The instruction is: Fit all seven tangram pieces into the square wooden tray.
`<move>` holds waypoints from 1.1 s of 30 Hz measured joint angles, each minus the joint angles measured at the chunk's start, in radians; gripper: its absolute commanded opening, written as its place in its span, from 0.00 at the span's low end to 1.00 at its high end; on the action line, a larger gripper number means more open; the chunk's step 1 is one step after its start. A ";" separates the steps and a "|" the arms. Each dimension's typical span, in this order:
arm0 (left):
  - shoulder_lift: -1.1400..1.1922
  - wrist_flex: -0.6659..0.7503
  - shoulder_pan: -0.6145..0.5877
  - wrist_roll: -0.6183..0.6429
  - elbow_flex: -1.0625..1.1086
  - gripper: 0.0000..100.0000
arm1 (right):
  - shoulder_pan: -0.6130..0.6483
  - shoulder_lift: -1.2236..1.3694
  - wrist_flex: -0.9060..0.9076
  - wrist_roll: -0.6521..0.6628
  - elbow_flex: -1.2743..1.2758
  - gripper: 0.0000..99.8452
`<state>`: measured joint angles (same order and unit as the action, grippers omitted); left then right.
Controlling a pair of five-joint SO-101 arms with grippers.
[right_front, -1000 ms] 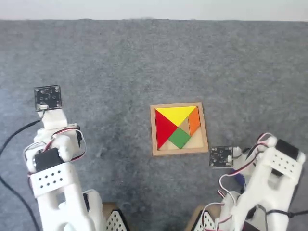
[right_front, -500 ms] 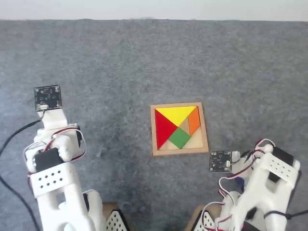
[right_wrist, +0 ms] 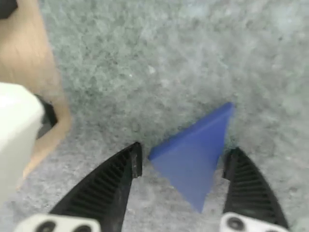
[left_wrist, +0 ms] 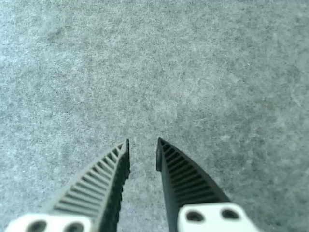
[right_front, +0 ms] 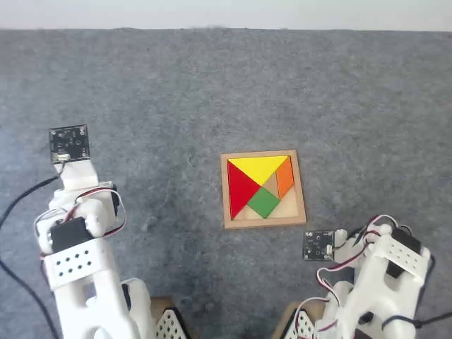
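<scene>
The square wooden tray [right_front: 299,189] lies right of the table's centre. It holds a yellow triangle [right_front: 258,168], a red triangle [right_front: 240,188], an orange piece [right_front: 284,177] and a green square [right_front: 263,203]; bare wood shows along its near side. A blue triangle [right_wrist: 193,154] lies flat on the carpet between the fingers of my right gripper [right_wrist: 183,153], which is open around it with a finger [right_wrist: 120,183] on each side. The right arm [right_front: 385,272] sits at the near right, below the tray. My left gripper [left_wrist: 143,142] hovers over bare carpet, slightly open with nothing between its fingers.
The left arm [right_front: 74,233] stands at the near left, far from the tray. A wooden surface [right_wrist: 26,67] and a white part [right_wrist: 14,130] lie beside the right gripper. Grey carpet [right_front: 176,99] covers the table.
The right arm has lowered its gripper to the carpet. The left arm and the tray's pieces have stayed where they were.
</scene>
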<state>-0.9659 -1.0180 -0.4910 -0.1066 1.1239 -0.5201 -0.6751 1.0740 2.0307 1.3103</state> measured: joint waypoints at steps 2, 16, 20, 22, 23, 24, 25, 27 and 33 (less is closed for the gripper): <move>0.000 0.000 0.000 0.000 0.000 0.09 | 0.002 -0.003 -0.017 -0.002 0.002 0.08; 0.000 0.000 0.000 0.000 0.000 0.09 | 0.032 0.021 -0.015 -0.130 -0.173 0.09; 0.000 0.000 0.000 0.000 0.000 0.09 | 0.152 0.021 -0.015 -0.203 -0.284 0.09; 0.000 0.000 0.000 0.000 0.000 0.09 | 0.242 0.021 -0.015 -0.253 -0.313 0.09; 0.000 0.000 0.000 0.000 0.000 0.09 | 0.296 0.021 -0.015 -0.282 -0.325 0.09; 0.000 0.000 0.000 0.000 0.000 0.09 | 0.354 0.021 -0.008 -0.313 -0.333 0.09; 0.000 0.000 0.000 0.000 0.000 0.09 | 0.413 0.021 0.011 -0.341 -0.342 0.09; 0.000 0.000 0.000 0.000 0.000 0.09 | 0.539 0.021 0.060 -0.387 -0.361 0.09; 0.000 0.000 0.000 0.000 0.000 0.09 | 0.836 0.032 0.157 -0.468 -0.446 0.09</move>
<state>-0.9659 -1.0180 -0.4910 -0.1066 1.1239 0.3161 -0.6429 1.2306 1.5627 0.8638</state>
